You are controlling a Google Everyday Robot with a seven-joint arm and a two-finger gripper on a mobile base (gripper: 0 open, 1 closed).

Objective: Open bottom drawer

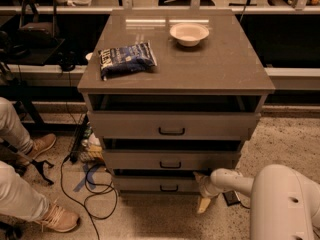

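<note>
At the bottom drawer's (150,185) right edge, lowest of three, my gripper (201,190) hangs spread open; tabletop (215,66) carries one bowl (189,33), one bag (126,59).

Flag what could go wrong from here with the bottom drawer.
The end effector sits low at the right end of the bottom drawer, beside, not on, its handle, so it may close on nothing or bump the front. Its upper finger lies near the middle drawer and might snag it.

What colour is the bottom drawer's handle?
The handle is black, clearest in the camera view. The claw is at the bottom drawer's right end.
</note>
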